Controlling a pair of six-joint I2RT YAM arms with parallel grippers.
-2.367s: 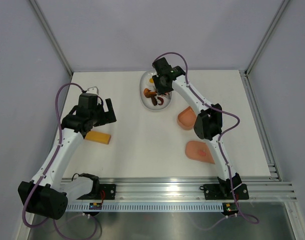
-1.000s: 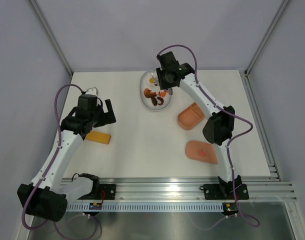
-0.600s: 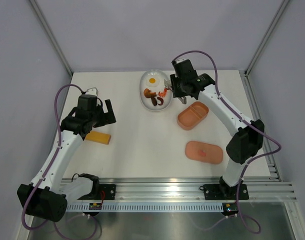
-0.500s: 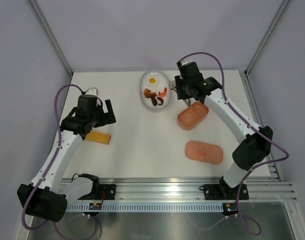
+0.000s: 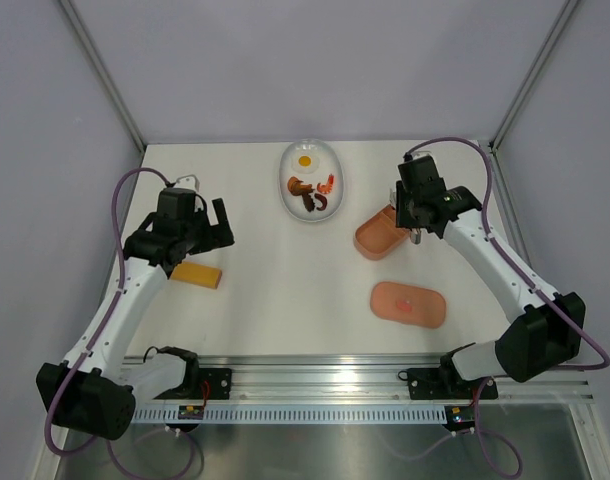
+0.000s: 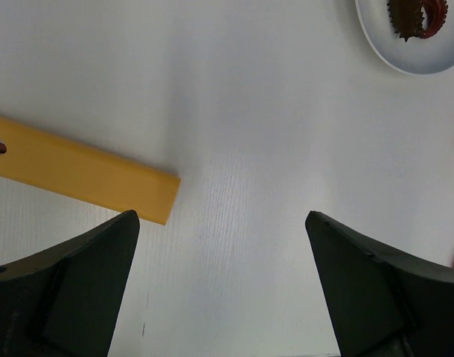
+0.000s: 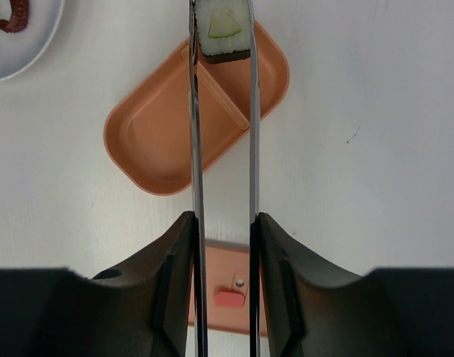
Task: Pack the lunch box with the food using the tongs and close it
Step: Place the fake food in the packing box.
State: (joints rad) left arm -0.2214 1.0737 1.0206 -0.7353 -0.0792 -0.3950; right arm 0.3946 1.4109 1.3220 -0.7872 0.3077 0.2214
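Note:
My right gripper (image 7: 222,220) is shut on the thin silver tongs (image 7: 196,149). The tong tips pinch a black-and-white food piece (image 7: 223,28) with a pale green centre. It hangs over the small compartment of the pink lunch box (image 7: 164,137), which lies open on the table. In the top view the right gripper (image 5: 415,224) hovers at the right end of the lunch box (image 5: 377,238). The flat pink lid (image 5: 409,304) lies nearer the arms. More food, a fried egg (image 5: 305,160), brown bits (image 5: 307,192) and an orange shrimp (image 5: 328,183), lies in the white dish (image 5: 286,180). My left gripper (image 6: 223,286) is open and holds nothing.
A yellow-orange block (image 5: 197,274) lies on the table just below the left gripper (image 5: 223,222); the left wrist view shows the block (image 6: 78,171) too. Grey walls enclose the table on three sides. A metal rail runs along the near edge.
The right arm has swung right from the white dish to above the lunch box, carrying the black-and-white piece in the tongs. The left arm has stayed put.

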